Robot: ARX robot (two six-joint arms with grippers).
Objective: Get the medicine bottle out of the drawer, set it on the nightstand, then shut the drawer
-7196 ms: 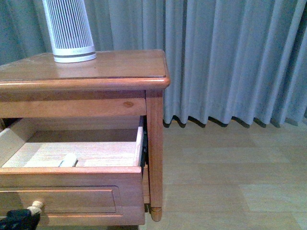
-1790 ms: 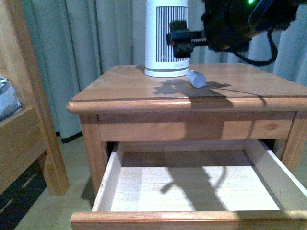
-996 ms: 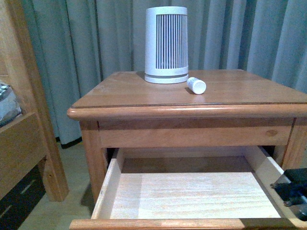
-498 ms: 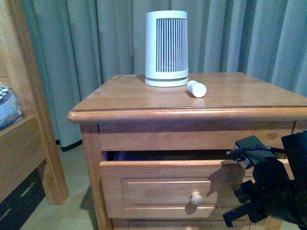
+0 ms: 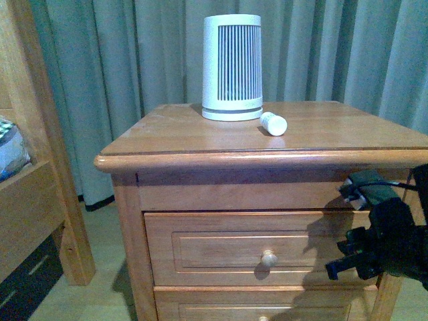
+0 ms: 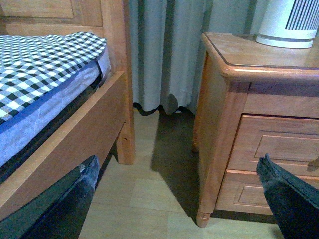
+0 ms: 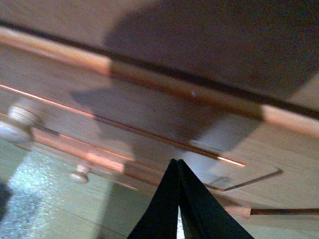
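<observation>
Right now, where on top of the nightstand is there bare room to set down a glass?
The nightstand top is bare along its front edge and over its left and right parts. The crowded spot is back-centre, where the white ribbed device stands with the medicine bottle lying beside it. The right gripper is lower, in front of the closed drawer.

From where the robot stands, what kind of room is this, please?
Most likely a bedroom: a nightstand stands beside a wooden bed frame with a checked mattress cover, and long curtains hang behind.
</observation>
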